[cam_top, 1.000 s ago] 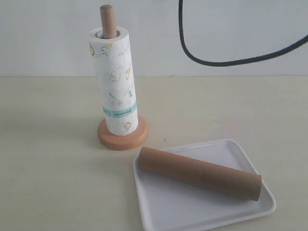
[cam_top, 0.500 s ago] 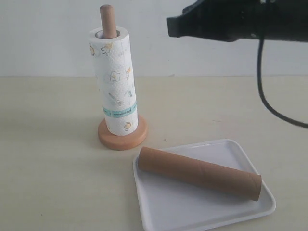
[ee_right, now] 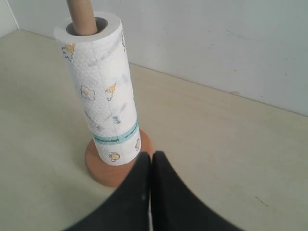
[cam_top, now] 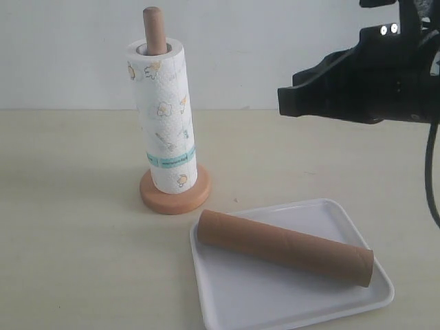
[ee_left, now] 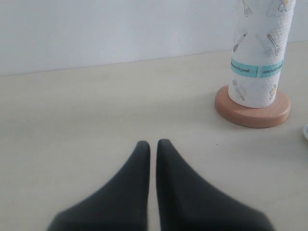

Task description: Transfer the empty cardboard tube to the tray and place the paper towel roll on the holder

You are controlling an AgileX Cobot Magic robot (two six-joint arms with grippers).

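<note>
Both steps are judged done: the long brown cardboard tube (cam_top: 285, 247) is laid diagonally in the flat glossy white tray (cam_top: 240, 295), the tall white printed paper towel roll (cam_top: 163, 117) is threaded onto the wooden disc-and-dowel holder (cam_top: 175, 201) just beside that tray, and the left gripper (ee_left: 153, 149) and right gripper (ee_right: 151, 160) are seen closed and empty.

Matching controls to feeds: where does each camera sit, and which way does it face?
Exterior: off the arms, facing the wall past paper towel roll, holder, cardboard tube on tray; right gripper visible.
Left wrist: low over the table, facing the wall; shut left gripper shows.
Right wrist: higher, tilted down; shut right gripper shows.
Shared: the roll on the holder, in all.
</note>
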